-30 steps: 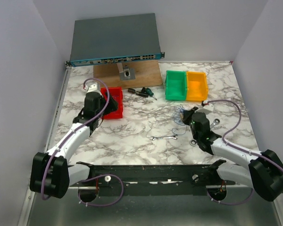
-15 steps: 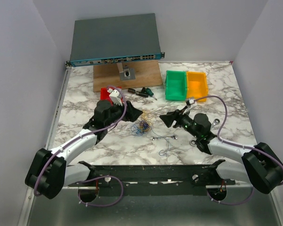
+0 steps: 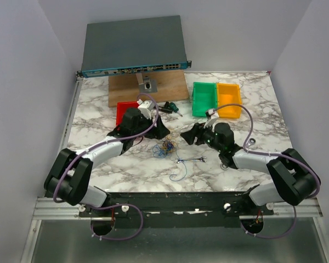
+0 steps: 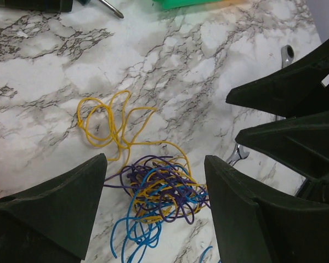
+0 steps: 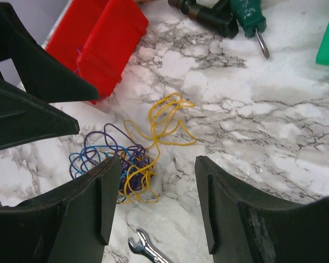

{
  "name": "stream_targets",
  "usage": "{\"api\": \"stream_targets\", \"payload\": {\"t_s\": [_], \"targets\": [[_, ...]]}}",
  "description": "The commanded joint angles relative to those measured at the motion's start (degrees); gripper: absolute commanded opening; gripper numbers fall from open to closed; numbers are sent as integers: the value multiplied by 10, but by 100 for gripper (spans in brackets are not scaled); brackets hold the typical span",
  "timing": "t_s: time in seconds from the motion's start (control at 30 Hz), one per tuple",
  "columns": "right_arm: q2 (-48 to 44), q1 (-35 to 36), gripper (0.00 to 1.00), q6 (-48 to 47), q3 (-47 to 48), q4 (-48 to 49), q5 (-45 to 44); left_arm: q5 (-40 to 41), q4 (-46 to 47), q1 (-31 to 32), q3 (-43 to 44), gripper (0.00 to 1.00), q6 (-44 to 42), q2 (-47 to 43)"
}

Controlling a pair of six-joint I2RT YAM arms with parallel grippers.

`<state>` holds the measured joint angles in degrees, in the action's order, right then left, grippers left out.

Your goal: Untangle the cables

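The cables lie as one tangle of yellow, blue and purple wire on the marble table, between my two arms. A single blue loop lies apart, nearer the front edge. My left gripper is open just behind the tangle. In the left wrist view its jaws frame the cables with nothing gripped. My right gripper is open to the right of the tangle. From the right wrist, the cables sit left of centre by the gripper, whose jaws are empty.
A silver wrench lies right of the tangle, another by the right arm. A red bin sits behind the left gripper. Green and orange bins, a screwdriver, a wooden board and a network switch stand further back.
The tangle has gone from beside the right gripper to the table's middle. The right gripper has opened. Both arms have swung inward and now face each other across the tangle.
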<state>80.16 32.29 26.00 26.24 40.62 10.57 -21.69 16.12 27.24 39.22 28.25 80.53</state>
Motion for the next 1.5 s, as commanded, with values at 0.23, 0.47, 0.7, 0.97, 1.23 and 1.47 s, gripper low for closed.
{"api": "stream_targets", "payload": {"t_s": [0.23, 0.47, 0.7, 0.97, 1.23, 1.47], "targets": [[169, 0, 65, 27, 117, -101, 15, -45, -72, 3, 58, 68, 0, 73], [241, 2, 75, 47, 168, -104, 50, -41, -69, 3, 51, 68, -3, 60], [271, 23, 67, 39, 201, -137, 43, -49, -32, 3, 27, 68, -4, 29], [242, 24, 1, 32, 194, -154, -8, -33, -50, 3, 15, 68, -22, -4], [106, 24, 1, 42, 97, -106, -164, -51, -131, 27, 79, 68, -47, 65], [48, 25, 1, 53, 59, -97, -247, -79, -184, 43, 132, 56, -56, 138]]}}
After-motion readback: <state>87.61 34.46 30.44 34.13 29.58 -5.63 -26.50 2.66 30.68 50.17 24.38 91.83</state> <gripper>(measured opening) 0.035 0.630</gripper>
